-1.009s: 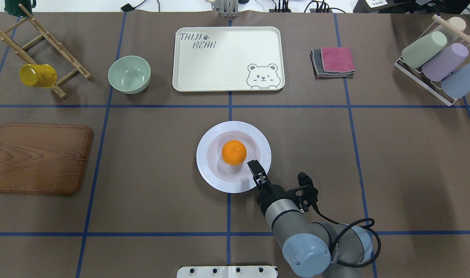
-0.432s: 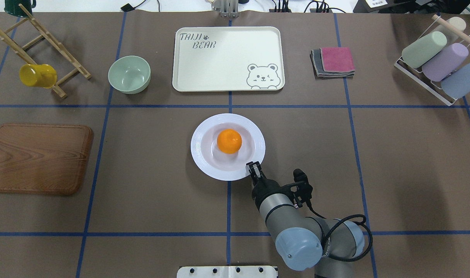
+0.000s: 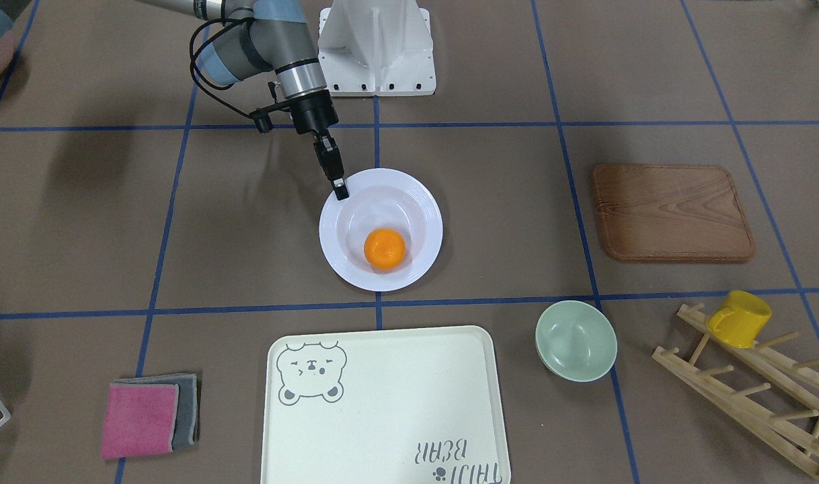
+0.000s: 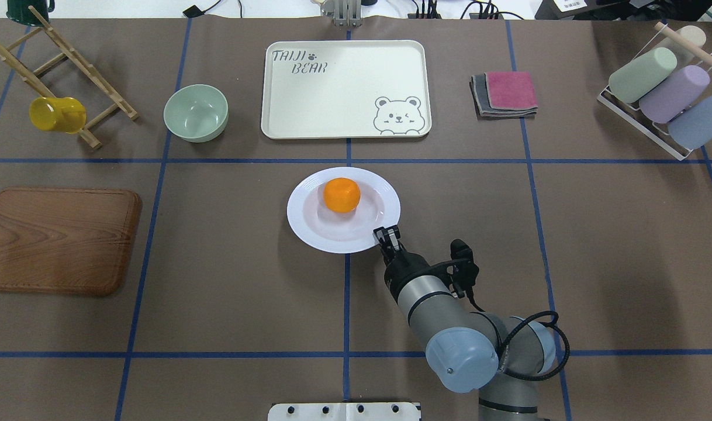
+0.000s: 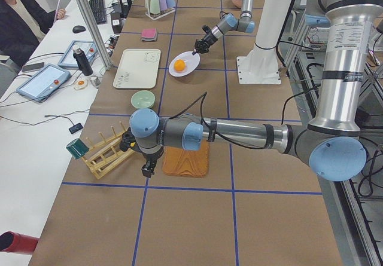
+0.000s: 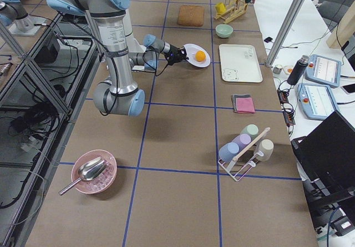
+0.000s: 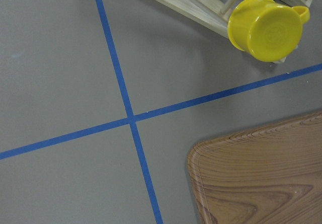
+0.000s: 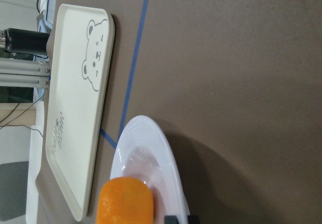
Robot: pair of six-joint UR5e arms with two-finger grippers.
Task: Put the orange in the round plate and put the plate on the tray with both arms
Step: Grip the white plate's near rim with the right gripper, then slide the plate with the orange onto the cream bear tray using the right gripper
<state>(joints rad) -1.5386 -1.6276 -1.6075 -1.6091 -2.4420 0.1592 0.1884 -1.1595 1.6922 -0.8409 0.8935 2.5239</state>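
The orange lies in the white round plate, against its far side. The plate sits tilted mid-table, its near edge raised, a short way in front of the cream bear tray. My right gripper is shut on the plate's near right rim; in the front view it pinches the rim next to the plate. The right wrist view shows the orange, plate and tray. My left gripper hangs by the wooden board; whether it is open or shut I cannot tell.
A green bowl stands left of the tray, folded cloths to its right. At the left are the wooden board and a rack with a yellow mug. A cup rack is far right.
My right gripper has carried the plate toward the tray and tipped it. The orange has rolled from the plate's middle to its far side.
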